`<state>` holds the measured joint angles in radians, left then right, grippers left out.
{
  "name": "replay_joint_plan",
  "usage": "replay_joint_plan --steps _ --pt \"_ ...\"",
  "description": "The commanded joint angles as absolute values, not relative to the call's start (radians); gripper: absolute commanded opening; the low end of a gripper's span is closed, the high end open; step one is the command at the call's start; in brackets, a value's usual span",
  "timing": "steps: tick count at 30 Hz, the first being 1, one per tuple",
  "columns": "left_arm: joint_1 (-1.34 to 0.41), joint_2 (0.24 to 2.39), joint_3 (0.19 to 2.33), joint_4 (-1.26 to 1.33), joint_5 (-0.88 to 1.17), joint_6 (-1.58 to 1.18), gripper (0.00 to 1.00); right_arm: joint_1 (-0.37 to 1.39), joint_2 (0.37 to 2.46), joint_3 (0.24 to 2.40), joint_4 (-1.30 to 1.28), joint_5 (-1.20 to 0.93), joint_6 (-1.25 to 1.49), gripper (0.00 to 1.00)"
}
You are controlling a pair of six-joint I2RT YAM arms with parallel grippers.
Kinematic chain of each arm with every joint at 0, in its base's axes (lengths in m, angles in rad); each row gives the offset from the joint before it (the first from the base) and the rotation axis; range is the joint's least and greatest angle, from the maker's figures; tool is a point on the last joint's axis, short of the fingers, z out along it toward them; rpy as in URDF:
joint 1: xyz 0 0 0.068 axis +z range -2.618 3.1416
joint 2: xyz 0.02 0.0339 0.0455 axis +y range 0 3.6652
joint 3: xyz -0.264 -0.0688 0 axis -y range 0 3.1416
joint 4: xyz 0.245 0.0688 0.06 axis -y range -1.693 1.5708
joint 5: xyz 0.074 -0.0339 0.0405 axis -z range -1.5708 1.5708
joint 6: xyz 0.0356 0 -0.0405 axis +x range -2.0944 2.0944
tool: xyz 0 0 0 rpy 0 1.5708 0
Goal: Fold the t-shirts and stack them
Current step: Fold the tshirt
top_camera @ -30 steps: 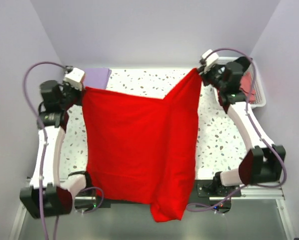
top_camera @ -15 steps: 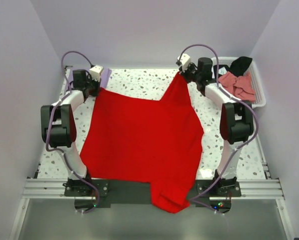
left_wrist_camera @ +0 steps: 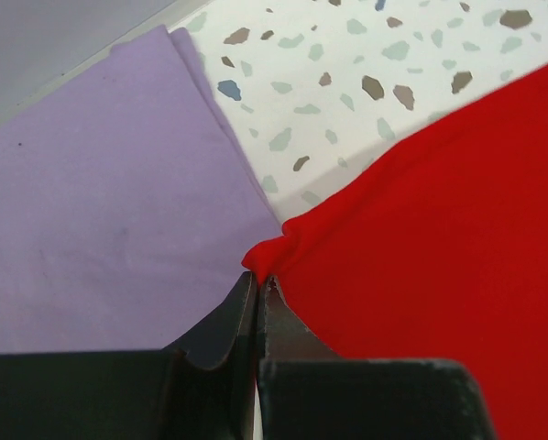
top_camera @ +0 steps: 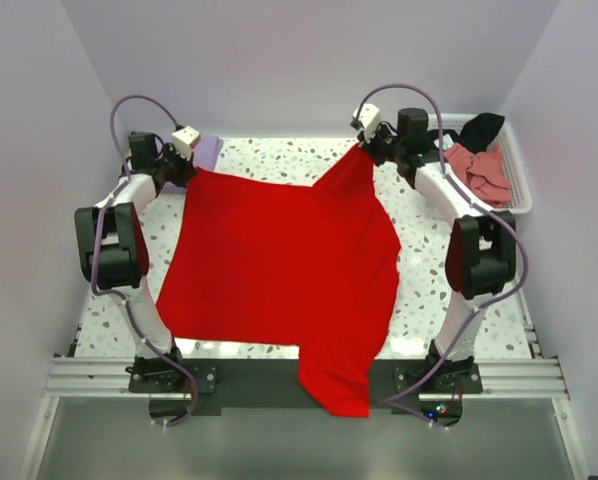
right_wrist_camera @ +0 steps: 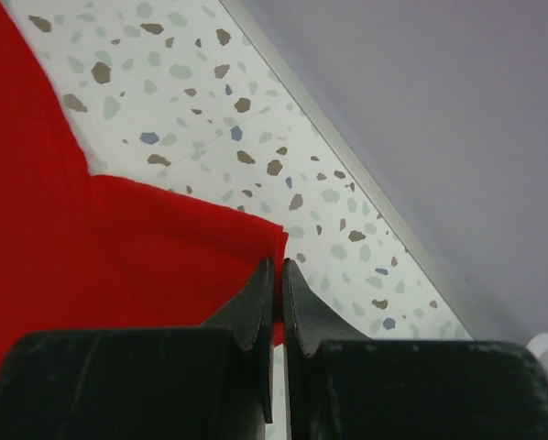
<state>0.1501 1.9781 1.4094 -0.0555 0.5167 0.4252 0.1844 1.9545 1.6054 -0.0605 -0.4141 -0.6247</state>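
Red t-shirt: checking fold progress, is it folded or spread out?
Spread out. The red t-shirt lies open across the table, left gripper and right gripper each pinching a far corner, one end hanging over the near edge.

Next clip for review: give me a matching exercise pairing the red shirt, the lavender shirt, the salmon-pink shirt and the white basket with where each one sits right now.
Things:
1. red t-shirt
2. lavender t-shirt
3. salmon-pink t-shirt
4. white basket

Places:
A. bunched inside the basket
B. at the far-right side of the table
C. spread over the table, draping off its near edge
D. flat at the far-left corner

Pairs: 1-C, 2-D, 3-A, 4-B
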Motion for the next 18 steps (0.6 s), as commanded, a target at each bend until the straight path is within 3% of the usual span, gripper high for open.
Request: replay_joint_plan --steps 1,12,18 --pt "0.17 1.928 1.401 -0.112 0.64 0.57 0.0 0.195 1.771 1.539 -0.135 -0.466 -0.63 0.0" --pt "0.195 1.864 1.339 -0.115 0.745 0.661 0.0 0.239 1.577 1.425 -0.307 -0.468 -0.624 0.0" --pt "0.258 1.758 1.286 -0.248 0.865 0.865 0.0 0.248 1.41 1.338 -0.425 -0.472 -0.644 0.0"
